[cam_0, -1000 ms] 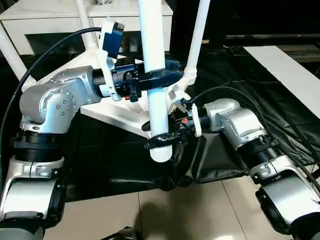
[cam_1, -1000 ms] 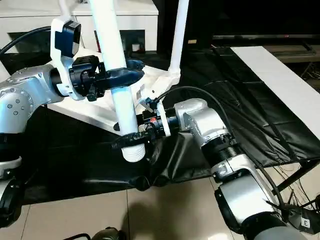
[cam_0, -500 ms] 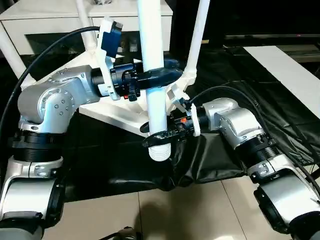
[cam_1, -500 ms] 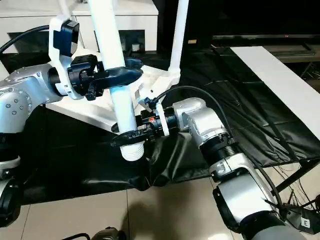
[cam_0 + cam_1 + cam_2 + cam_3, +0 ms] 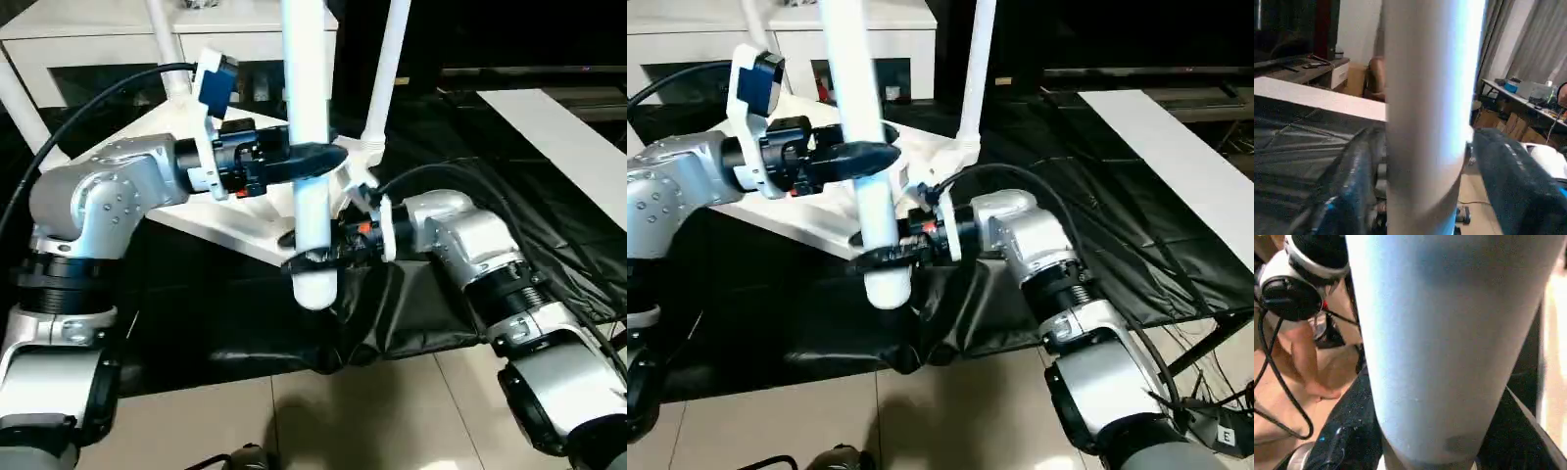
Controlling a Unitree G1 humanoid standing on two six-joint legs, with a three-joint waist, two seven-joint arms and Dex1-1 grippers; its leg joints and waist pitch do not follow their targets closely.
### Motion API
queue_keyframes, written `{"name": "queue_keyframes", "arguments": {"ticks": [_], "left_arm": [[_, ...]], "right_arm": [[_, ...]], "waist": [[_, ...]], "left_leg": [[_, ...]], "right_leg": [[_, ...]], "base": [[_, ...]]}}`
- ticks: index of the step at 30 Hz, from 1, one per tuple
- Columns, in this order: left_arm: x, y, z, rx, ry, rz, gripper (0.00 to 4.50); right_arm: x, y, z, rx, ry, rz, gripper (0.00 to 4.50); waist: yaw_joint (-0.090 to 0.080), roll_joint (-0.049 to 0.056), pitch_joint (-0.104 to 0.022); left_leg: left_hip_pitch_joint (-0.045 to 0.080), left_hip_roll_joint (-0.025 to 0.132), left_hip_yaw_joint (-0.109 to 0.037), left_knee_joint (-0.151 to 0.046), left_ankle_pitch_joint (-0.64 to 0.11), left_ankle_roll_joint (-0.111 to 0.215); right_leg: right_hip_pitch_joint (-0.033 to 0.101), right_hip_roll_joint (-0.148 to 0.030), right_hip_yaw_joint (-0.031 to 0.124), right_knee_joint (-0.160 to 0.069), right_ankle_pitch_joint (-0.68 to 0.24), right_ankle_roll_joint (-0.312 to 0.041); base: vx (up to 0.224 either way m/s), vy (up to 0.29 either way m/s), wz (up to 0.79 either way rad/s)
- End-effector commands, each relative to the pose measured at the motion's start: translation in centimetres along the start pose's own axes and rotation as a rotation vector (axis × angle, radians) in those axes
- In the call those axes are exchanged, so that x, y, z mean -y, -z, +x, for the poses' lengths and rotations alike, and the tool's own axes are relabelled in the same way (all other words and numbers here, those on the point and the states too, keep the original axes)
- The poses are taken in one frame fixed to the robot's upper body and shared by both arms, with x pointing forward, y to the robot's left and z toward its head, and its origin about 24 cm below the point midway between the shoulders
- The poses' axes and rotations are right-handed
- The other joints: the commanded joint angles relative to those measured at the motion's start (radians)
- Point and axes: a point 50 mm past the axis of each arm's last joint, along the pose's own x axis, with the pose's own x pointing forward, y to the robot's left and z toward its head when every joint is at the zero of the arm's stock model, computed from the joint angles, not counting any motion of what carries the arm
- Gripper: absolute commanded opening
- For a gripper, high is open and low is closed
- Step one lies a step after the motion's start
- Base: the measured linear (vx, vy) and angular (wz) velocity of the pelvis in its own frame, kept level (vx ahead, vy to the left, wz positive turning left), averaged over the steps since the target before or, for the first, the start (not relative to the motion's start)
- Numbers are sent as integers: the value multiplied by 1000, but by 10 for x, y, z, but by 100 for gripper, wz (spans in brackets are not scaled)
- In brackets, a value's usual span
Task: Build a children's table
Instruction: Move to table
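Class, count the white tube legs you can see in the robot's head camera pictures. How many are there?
4. One leg stands between both grippers in front; one rises from the tabletop's far right corner; one at the back; one at far left. None seems hidden.

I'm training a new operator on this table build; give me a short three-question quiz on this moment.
1. True or false: the long white plastic tube leg stands roughly upright.
2. Which grips the leg nearer its lower end: A) left gripper, B) right gripper?
3. Fill in: the white plastic tabletop lies on a ____ sheet.

Key: 1 true; 2 B; 3 black.
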Motion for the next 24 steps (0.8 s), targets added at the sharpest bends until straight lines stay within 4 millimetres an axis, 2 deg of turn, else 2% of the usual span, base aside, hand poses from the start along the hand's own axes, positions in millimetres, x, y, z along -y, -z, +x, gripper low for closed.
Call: {"name": "queue_keyframes", "arguments": {"ticks": [1, 3, 4, 5, 6, 7, 8, 9, 10, 11, 14, 15, 16, 17, 18, 19, 20, 21, 22, 23, 24], "left_arm": [[-2, -2, -5, 19, -13, 1, 369], [-10, -2, -19, 41, -128, 38, 374], [-15, 0, -28, 43, -213, 47, 388], [-27, 14, -50, 14, -425, 35, 388], [-28, 25, -61, -28, -513, 30, 403], [-28, 32, -68, -58, -563, 28, 418], [-28, 40, -77, -94, -636, 31, 418], [-27, 50, -85, -98, -713, 15, 424], [-23, 59, -91, -74, -800, 13, 434], [-20, 64, -93, -28, -854, 23, 434], [-12, 75, -92, 48, -1041, 138, 434], [-12, 81, -91, 57, -1128, 143, 434], [-10, 89, -88, 59, -1190, 159, 434], [-8, 98, -85, 71, -1263, 174, 434], [-6, 104, -84, 78, -1291, 166, 434], [-2, 111, -84, 132, -1332, 157, 434], [0, 112, -84, 164, -1345, 157, 434], [0, 113, -85, 172, -1361, 162, 434], [1, 113, -86, 181, -1393, 173, 434], [3, 113, -86, 180, -1428, 194, 434], [8, 113, -84, 152, -1460, 236, 434]], "right_arm": [[-2, -5, -5, 27, 9, -19, 189], [-4, 0, -13, 53, 64, -2, 189], [-4, 2, -18, 71, 101, 11, 189], [-6, 9, -31, 110, 188, 24, 189], [-7, 13, -36, 127, 235, 35, 189], [-7, 15, -39, 138, 265, 43, 188], [-9, 17, -42, 144, 299, 44, 188], [-11, 20, -46, 143, 343, 42, 188], [-13, 22, -51, 151, 416, 37, 188], [-13, 24, -53, 157, 486, 45, 188], [-14, 28, -55, 203, 673, 69, 188], [-15, 29, -52, 201, 738, 38, 188], [-16, 29, -50, 197, 817, 9, 188], [-17, 32, -46, 175, 907, -27, 188], [-17, 34, -43, 151, 952, -56, 188], [-16, 40, -38, 107, 1018, -62, 188], [-16, 43, -37, 98, 1035, -46, 188], [-16, 43, -37, 98, 1055, -46, 188], [-15, 44, -38, 101, 1092, -51, 188], [-15, 45, -40, 112, 1139, -49, 188], [-13, 49, -44, 142, 1217, -27, 188]], "waist": [[-7, 23, -88], [-8, 41, -88], [-10, 35, -89], [-8, 26, -91], [-9, 22, -91], [-14, 23, -92], [-15, 25, -94], [-16, 30, -94], [-19, 21, -92], [-20, 26, -94], [-29, 23, -93], [-29, 17, -90], [-30, 5, -84], [-28, 11, -83], [-34, 3, -80], [-34, 7, -81], [-41, -1, -77], [-39, 2, -79], [-40, -10, -79], [-42, 1, -77], [-45, -26, -75]], "left_leg": [[48, 51, -28, -66, -304, -43], [48, 53, -32, -65, -308, -47], [50, 53, -30, -67, -310, -47], [45, 54, -32, -65, -277, -43], [42, 53, -32, -66, -270, -38], [39, 48, -31, -65, -262, -31], [39, 47, -32, -66, -256, -30], [43, 50, -31, -65, -256, -34], [42, 52, -31, -67, -254, -33], [40, 61, -35, -71, -233, -37], [40, 56, -31, -67, -246, -19], [43, 53, -29, -68, -276, -15], [45, 58, -30, -74, -296, -27], [46, 57, -34, -76, -314, -38], [45, 58, -32, -78, -323, -45], [49, 54, -34, -78, -343, -56], [45, 51, -33, -80, -365, -62], [46, 50, -37, -80, -370, -65], [47, 50, -34, -81, -378, -63], [52, 50, -38, -82, -408, -73], [49, 51, -37, -85, -412, -69]], "right_leg": [[36, -74, 37, -66, -87, -256], [36, -74, 37, -68, -81, -249], [36, -72, 36, -69, -76, -249], [42, -76, 39, -67, -55, -240], [42, -77, 39, -67, -50, -228], [43, -74, 37, -68, -78, -203], [45, -76, 37, -70, -97, -192], [38, -77, 38, -76, -130, -186], [36, -75, 38, -78, -138, -190], [39, -79, 38, -71, -102, -198], [32, -76, 37, -80, -116, -210], [31, -76, 38, -87, -178, -196], [25, -75, 41, -97, -233, -168], [25, -80, 42, -99, -291, -142], [21, -77, 43, -103, -314, -132], [19, -78, 42, -106, -352, -115], [19, -75, 42, -112, -383, -99], [20, -79, 42, -112, -397, -93], [18, -78, 42, -116, -412, -85], [7, -76, 44, -120, -428, -68], [10, -76, 42, -124, -433, -60]], "base": [[0, 0, 0], [0, 0, 0], [0, 0, 0], [0, 0, 0], [0, 0, 0], [0, 0, 0], [0, 0, 0], [0, 0, 0], [0, 0, 0], [0, 0, 0], [0, 0, 0], [0, 0, 0], [0, 0, 0], [0, 0, 0], [0, 0, 0], [0, 0, 0], [0, 0, 0], [0, 0, 0], [0, 0, 0], [0, 0, 0], [0, 0, 0]]}}
